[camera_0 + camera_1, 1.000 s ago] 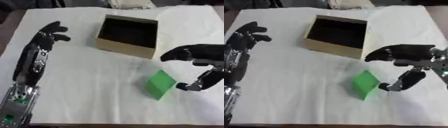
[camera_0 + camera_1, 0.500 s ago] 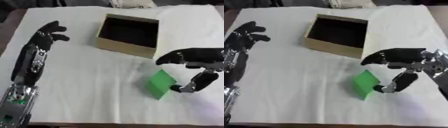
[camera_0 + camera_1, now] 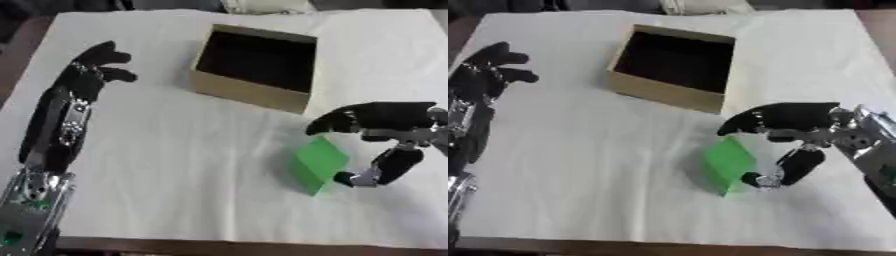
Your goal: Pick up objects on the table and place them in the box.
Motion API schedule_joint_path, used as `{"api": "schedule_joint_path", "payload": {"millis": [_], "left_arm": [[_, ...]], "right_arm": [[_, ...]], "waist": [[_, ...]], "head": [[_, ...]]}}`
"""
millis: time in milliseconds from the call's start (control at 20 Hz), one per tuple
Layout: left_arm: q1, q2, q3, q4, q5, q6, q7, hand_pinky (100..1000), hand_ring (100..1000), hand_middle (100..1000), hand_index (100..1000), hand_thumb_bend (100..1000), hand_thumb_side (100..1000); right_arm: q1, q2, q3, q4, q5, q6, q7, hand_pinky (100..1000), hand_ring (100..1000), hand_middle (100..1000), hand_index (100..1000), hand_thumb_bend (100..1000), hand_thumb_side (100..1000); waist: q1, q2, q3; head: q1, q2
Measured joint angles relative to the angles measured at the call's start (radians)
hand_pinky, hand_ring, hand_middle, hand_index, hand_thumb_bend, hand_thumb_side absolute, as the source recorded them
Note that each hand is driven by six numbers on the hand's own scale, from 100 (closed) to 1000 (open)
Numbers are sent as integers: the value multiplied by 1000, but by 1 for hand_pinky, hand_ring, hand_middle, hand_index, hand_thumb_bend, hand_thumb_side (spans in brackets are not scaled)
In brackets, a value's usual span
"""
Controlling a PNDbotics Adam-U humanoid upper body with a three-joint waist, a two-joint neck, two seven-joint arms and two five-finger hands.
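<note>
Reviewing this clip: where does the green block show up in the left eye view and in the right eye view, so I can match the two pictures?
Left eye view: the green block lies right of centre, in the lower half, between the fingers and thumb of the right hand.
Right eye view: the same block sits nearer the middle, just below centre.
Shared landmark: the open cardboard box up and to the left of the block in both.
</note>
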Motion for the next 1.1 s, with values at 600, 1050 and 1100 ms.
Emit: {"api": "schedule_joint_path", "payload": {"millis": [600, 1050, 1100], "left_arm": [[-4, 0, -4, 0, 3, -1, -5, 829, 692, 751, 916, 100, 925], [-4, 0, -4, 0, 4, 0, -9, 828, 692, 751, 916, 100, 922], [-4, 0, -3, -1, 4, 0, -9, 828, 692, 751, 916, 100, 920]], "right_arm": [[-1, 25, 11, 28, 27, -15, -15, 935, 915, 839, 810, 229, 538], [-8, 25, -22, 2, -22, -2, -2, 928, 906, 829, 601, 100, 340], [-9, 24, -31, -5, -35, 1, 1, 928, 906, 828, 599, 100, 333]], "waist": [[1, 0, 5], [3, 0, 0], [3, 0, 0]], "head": [[-1, 0], [0, 0], [0, 0]]}}
